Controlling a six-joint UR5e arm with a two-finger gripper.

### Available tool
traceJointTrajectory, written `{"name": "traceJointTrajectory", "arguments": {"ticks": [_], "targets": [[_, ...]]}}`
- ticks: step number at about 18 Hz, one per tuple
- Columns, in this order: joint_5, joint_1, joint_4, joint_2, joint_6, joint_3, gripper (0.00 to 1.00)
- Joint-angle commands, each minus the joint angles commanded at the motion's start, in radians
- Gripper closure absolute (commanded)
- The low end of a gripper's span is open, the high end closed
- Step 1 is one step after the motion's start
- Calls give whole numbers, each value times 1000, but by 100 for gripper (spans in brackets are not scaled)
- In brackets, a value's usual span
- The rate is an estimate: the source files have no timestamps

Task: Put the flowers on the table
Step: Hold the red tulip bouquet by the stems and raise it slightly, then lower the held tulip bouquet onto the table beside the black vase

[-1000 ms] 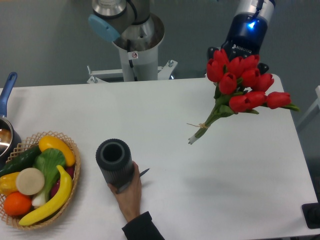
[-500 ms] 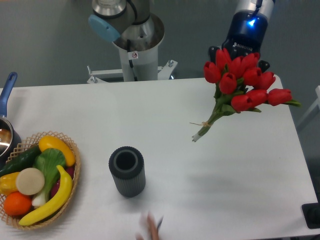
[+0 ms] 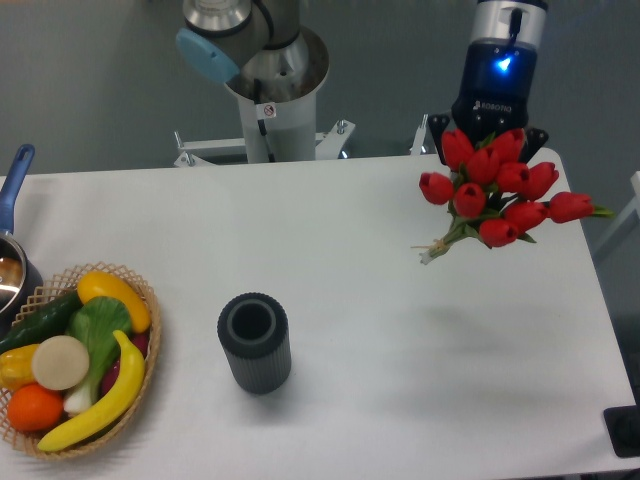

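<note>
1. Claw (image 3: pixel 487 140): black two-finger unit below a blue-lit wrist, at the far right of the scene. Its fingertips are hidden behind the blooms, so whether they are clamped together cannot be told; the flowers hang at it, clear of the surface.
2. Flowers (image 3: pixel 495 190): bunch of red tulips with green stems and leaves, bound with thin string near the cut ends. Held in the air above the far right part of the worktop, blooms up against the claw, stems slanting down and to the left. A faint shadow lies on the surface below them.
3. Worktop (image 3: pixel 400 400): large white rectangular top with rounded corners, matte finish.
4. Vase (image 3: pixel 255 342): dark grey ribbed cylinder, upright, open mouth upward, standing left of centre near the front edge, well apart from the flowers.
5. Basket (image 3: pixel 130 400): woven, at the left front of the worktop, holding a banana, an orange, a cucumber, a yellow pepper, leafy greens and a pale round item.
6. Pot (image 3: pixel 12 265): partly in view at the left edge, blue handle pointing away, just behind the basket.
7. Arm base (image 3: pixel 270 90): grey column mounted behind the far edge.
</note>
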Motion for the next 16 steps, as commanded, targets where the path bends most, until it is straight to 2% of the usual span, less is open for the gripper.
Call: {"name": "traceJointTrajectory", "arguments": {"ticks": [4, 8, 9, 10, 11, 16], "targets": [[92, -20, -3, 2, 0, -28, 67], [215, -58, -3, -21, 2, -38, 67], [251, -75, -3, -34, 6, -38, 67], [360, -124, -20, -72, 64, -37, 67], [397, -140, -23, -90, 67, -37, 67], [471, -184, -21, -178, 71, -26, 67]]}}
